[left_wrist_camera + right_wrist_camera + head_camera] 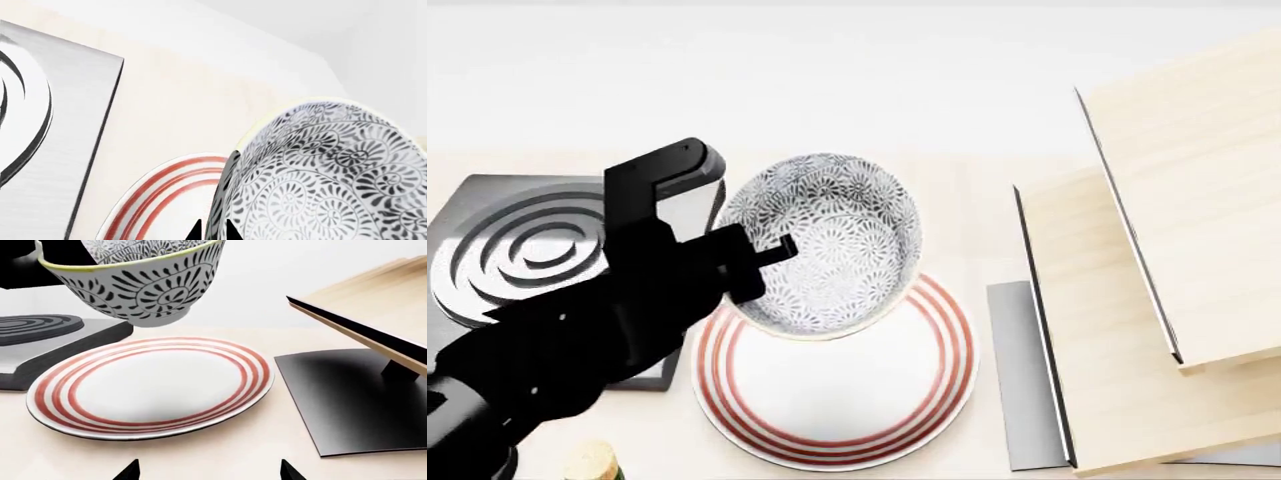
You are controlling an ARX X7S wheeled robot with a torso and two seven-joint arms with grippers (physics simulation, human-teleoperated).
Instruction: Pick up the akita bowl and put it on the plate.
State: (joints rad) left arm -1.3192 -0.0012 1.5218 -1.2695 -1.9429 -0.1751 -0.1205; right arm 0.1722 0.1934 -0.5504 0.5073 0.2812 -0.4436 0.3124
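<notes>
Though head view hides gap, akita bowl (137, 282) clears plate (150, 387).

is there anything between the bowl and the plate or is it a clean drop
Nothing visible is in the way. The left gripper holds the akita bowl in the air by its rim, tilted, above the far edge of the plate. The right wrist view shows open air under the bowl and the plate's face bare.

pale wooden table (988, 190), plate (841, 390), stove burner (521, 245)
</notes>
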